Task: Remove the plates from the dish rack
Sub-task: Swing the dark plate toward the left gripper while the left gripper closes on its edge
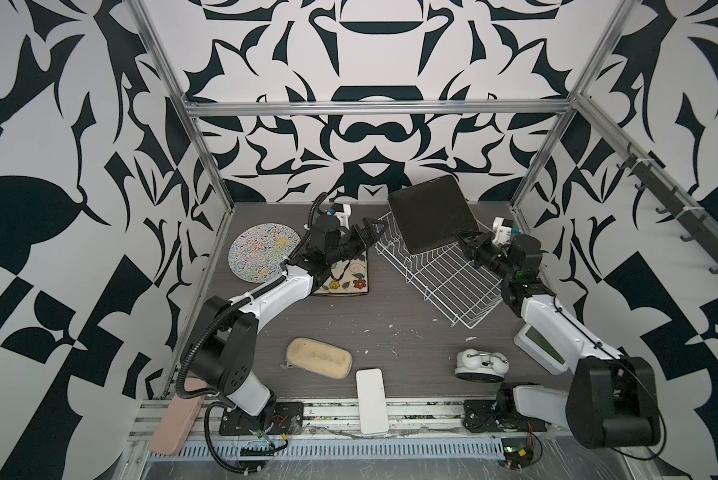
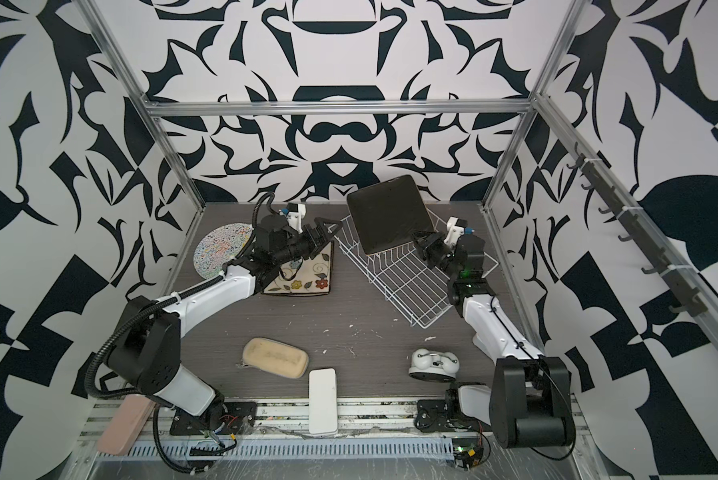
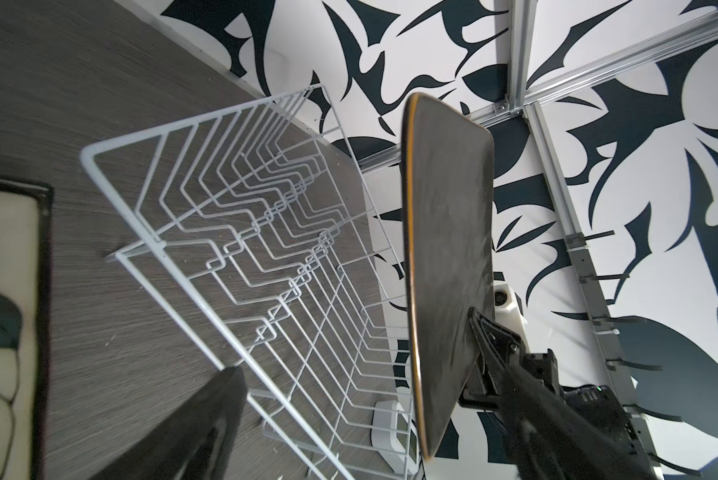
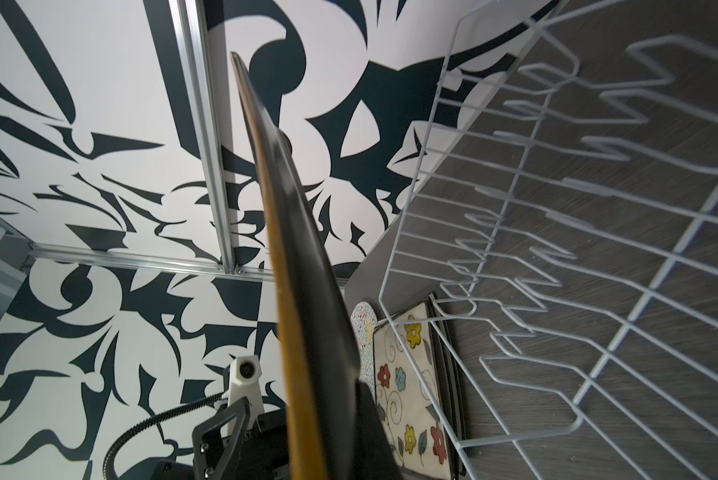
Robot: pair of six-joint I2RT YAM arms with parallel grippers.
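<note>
My right gripper (image 1: 465,241) (image 4: 328,415) is shut on the lower edge of a dark square plate (image 1: 432,218) (image 2: 390,216) (image 4: 303,270). It holds the plate upright, lifted above the far end of the white wire dish rack (image 1: 444,282) (image 3: 224,208). No other plate shows in the rack. My left gripper (image 1: 370,228) (image 3: 374,374) is open and empty, just left of the rack's far corner. It hangs over the flowered square plate (image 1: 349,282) (image 4: 407,374), which tops a stack with dark edges under it. A round squiggle plate (image 1: 262,253) lies flat at the far left.
A beige sponge (image 1: 319,357) and a white flat block (image 1: 372,401) lie near the front edge. A white twin-bell object (image 1: 480,365) sits front right, and a white device (image 1: 542,349) lies under the right arm. A pink block (image 1: 174,419) lies on the front-left rail.
</note>
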